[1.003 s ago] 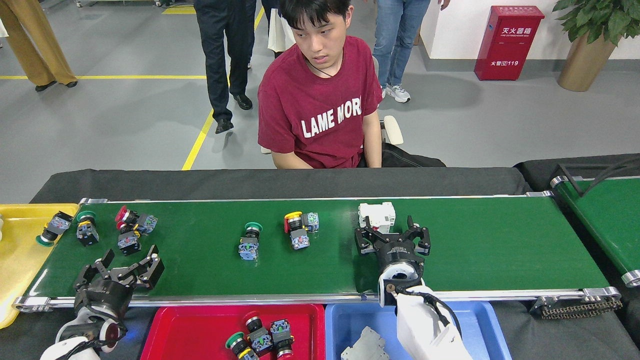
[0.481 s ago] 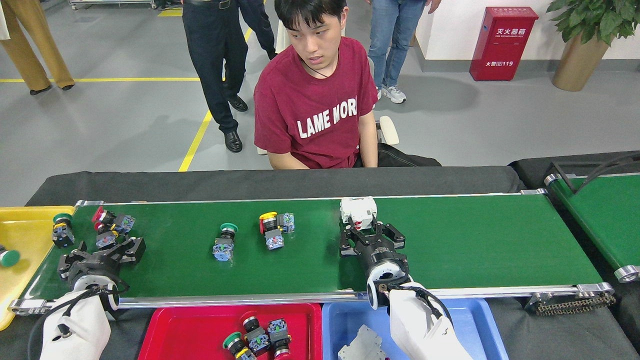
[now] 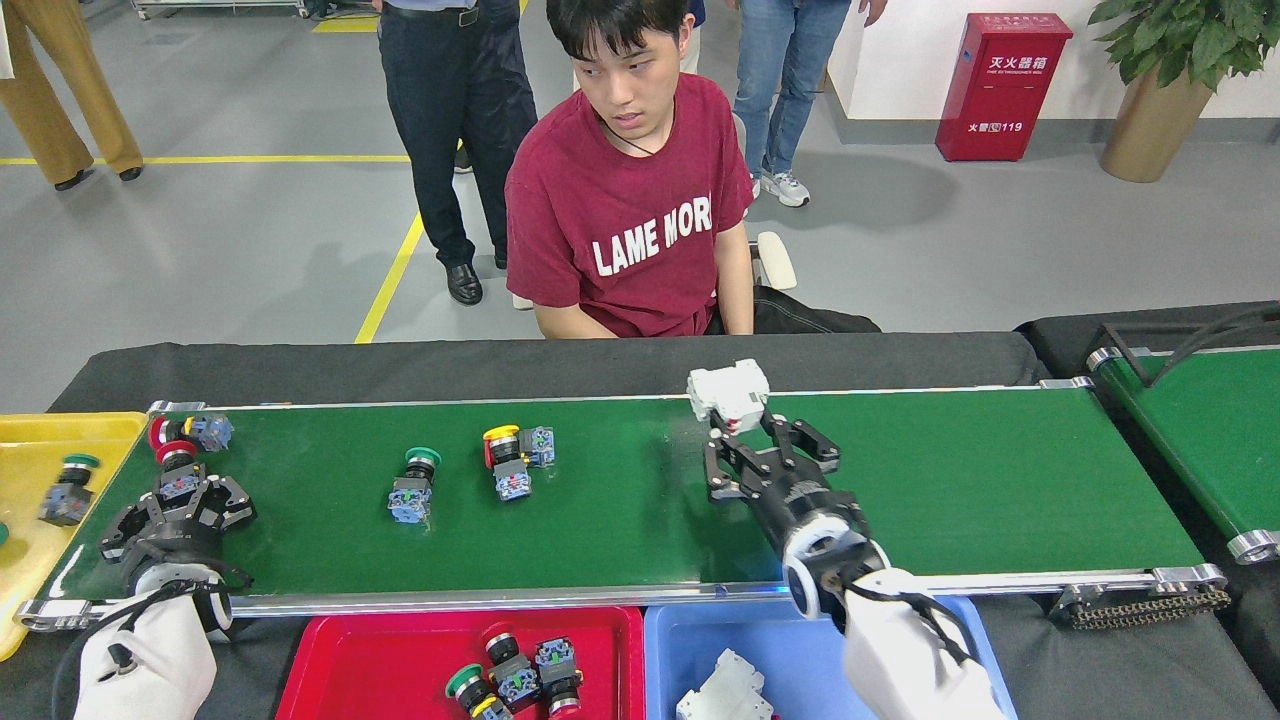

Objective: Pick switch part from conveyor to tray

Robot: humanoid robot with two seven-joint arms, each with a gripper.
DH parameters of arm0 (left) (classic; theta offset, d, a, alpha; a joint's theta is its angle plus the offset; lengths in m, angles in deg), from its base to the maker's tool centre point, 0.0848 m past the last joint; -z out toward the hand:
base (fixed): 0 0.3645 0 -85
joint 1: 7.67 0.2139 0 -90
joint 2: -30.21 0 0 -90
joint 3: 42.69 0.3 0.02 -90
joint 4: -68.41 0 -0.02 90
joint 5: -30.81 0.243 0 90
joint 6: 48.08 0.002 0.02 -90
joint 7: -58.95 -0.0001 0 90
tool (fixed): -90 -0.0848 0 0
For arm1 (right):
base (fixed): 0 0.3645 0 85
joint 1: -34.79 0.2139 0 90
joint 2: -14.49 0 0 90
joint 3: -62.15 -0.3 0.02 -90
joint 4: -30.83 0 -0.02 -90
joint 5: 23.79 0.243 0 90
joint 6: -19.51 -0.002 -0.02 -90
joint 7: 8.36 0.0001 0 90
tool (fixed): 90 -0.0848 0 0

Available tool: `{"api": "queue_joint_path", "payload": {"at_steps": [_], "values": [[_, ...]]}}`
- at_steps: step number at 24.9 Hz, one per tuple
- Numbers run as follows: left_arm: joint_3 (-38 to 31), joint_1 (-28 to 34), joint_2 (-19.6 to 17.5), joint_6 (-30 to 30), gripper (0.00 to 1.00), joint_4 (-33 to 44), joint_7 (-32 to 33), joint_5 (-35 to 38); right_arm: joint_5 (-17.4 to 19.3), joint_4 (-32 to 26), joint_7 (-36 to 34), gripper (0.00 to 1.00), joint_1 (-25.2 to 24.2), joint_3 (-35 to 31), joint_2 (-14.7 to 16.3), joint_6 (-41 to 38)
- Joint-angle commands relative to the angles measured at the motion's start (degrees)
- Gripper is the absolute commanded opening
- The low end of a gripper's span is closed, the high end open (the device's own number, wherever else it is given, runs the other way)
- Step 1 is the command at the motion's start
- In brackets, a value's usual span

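Right gripper [image 3: 748, 432] grasped a white switch part [image 3: 729, 393] near the far edge of the conveyor [image 3: 950, 490].

The left gripper [image 3: 178, 503] was clenched around a red-capped switch part [image 3: 180, 474] near the conveyor's left end, about midway across the belt. More switches lay on the belt left of centre, and two in the yellow tray [image 3: 30, 540]. The red tray [image 3: 380, 665] and blue tray [image 3: 700, 640] sat below the near rail, each holding parts.
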Motion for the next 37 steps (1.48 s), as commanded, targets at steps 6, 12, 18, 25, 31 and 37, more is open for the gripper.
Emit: {"api": "queue_joint_path", "payload": {"at_steps": [6, 12, 18, 25, 31, 37], "values": [[-3.3, 28.9, -3.3, -30.9, 0.15, 43.0, 2.0, -1.0, 3.2, -9.5, 0.6, 0.08, -13.0, -15.4, 5.6, -28.3], [-2.7, 39.3, 4.6, -33.5, 1.00, 53.2, 4.8, -0.4, 3.3, -9.0, 0.8, 0.09, -21.5, -31.4, 5.5, -39.6], [-6.2, 39.6, 6.6, -25.0, 1.00, 53.4, 4.9, -0.4, 3.3, -9.2, 0.8, 0.09, -27.8, -36.4, 6.5, -39.6], [-12.7, 39.5, 4.7, -8.0, 1.00, 48.9, 4.8, -0.7, 2.9, -9.4, 3.5, 0.28, -31.1, -36.3, 6.0, -39.6], [-14.3, 38.0, 3.2, -11.6, 1.00, 46.2, 5.2, -2.0, 4.0, -9.6, 8.5, 0.98, -31.0, -37.7, 1.8, -39.6], [-13.6, 30.8, -1.0, -15.0, 1.00, 44.2, 12.0, -7.5, 11.2, -9.8, 9.0, 0.98, -25.0, -39.1, -0.1, -39.6]]}}
